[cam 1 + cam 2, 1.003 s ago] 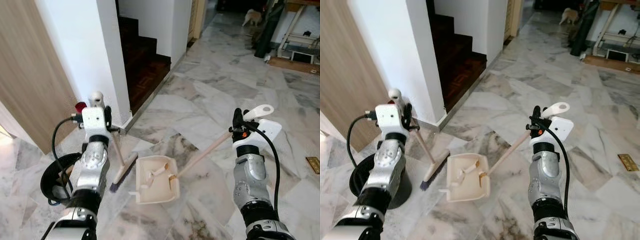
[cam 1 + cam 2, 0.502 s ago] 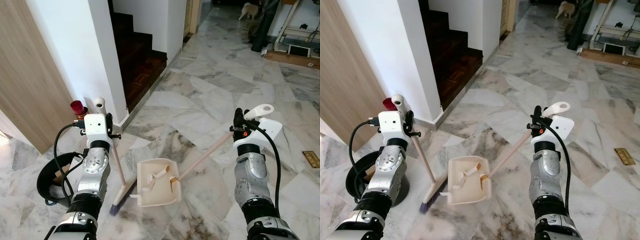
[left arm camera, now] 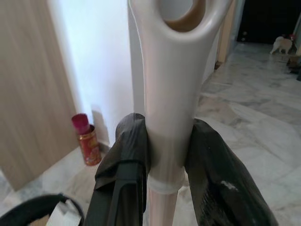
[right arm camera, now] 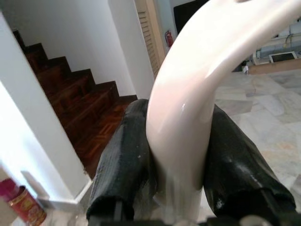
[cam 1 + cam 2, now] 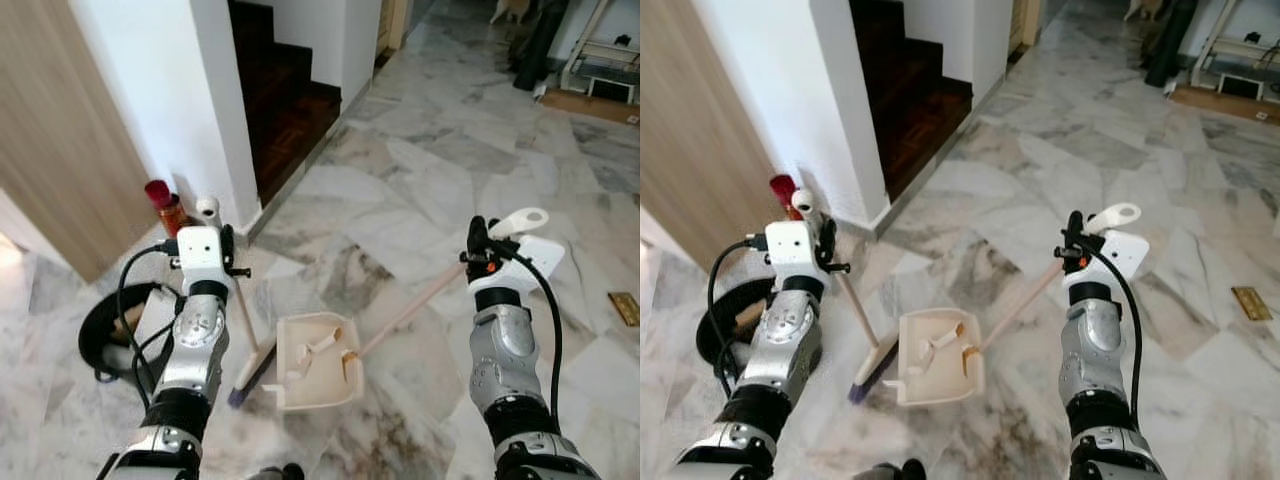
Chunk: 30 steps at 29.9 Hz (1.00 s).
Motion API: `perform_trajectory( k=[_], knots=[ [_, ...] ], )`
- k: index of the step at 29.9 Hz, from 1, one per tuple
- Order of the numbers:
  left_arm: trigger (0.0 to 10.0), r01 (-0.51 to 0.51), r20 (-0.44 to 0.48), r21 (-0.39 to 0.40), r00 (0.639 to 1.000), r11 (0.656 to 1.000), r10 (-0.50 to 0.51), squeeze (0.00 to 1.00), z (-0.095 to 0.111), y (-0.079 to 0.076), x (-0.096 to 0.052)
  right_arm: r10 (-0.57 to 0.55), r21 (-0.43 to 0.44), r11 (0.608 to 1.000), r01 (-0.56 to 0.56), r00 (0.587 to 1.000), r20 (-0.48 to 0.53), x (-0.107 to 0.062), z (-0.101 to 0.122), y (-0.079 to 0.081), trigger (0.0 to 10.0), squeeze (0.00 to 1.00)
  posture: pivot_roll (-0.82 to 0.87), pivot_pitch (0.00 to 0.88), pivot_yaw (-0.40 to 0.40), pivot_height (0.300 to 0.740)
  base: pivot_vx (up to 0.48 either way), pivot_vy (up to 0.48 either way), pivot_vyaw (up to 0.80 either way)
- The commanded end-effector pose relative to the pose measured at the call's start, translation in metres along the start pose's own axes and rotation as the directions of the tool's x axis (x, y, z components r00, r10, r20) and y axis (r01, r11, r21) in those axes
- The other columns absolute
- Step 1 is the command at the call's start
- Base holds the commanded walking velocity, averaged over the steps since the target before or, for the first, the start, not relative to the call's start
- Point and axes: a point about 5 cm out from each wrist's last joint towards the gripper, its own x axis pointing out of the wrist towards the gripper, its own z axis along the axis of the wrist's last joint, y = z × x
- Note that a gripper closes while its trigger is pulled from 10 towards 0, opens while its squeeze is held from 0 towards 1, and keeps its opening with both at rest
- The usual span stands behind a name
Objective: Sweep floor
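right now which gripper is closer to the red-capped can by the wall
Left. The left gripper, shut on the broom handle, is well above and short of the red-capped can at the white wall. The right gripper holds the dustpan handle well off to the other side, across the dustpan.

The broom (image 5: 247,335) handle's upper stretch hides behind the left arm, and its loop top (image 3: 181,14) is cut off at the left wrist view's upper edge. Scraps (image 5: 310,350) in the dustpan (image 5: 315,362) are too small to identify. A pale animal (image 5: 512,8), upper right, is cropped by the frame edge.
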Motion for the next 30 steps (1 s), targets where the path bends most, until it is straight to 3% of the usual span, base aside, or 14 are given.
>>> perform_trajectory(
  k=[1, 15, 30],
  knots=[
    [10.0, -0.016, 0.039, 0.011, 0.999, 1.000, 0.015, 0.00, 0.0077, 0.0047, 0.0011, 0.013, 0.012, 1.000, -0.014, 0.999, 0.032, 0.0061, 0.0074, 0.0042, 10.0, 0.00, 0.03, 0.000, 0.013, 0.740, 0.000, 0.000, 0.00],
    [10.0, -0.044, 0.036, -0.005, 0.998, 0.999, 0.044, 0.00, 0.0099, 0.0113, 0.0025, 0.019, 0.022, 1.000, -0.020, 0.999, 0.028, 0.0059, 0.0051, 0.0093, 10.0, 0.00, 0.04, 0.000, 0.019, 0.740, 0.000, 0.000, 0.00],
    [10.0, -0.045, 0.034, 0.004, 0.998, 0.999, 0.045, 0.00, 0.0117, 0.0139, 0.0022, -0.001, 0.026, 1.000, 0.001, 1.000, 0.012, 0.0029, 0.0001, 0.0079, 10.0, 0.00, 0.05, 0.000, 0.035, 0.740, 0.000, 0.462, 0.00]
  ],
)
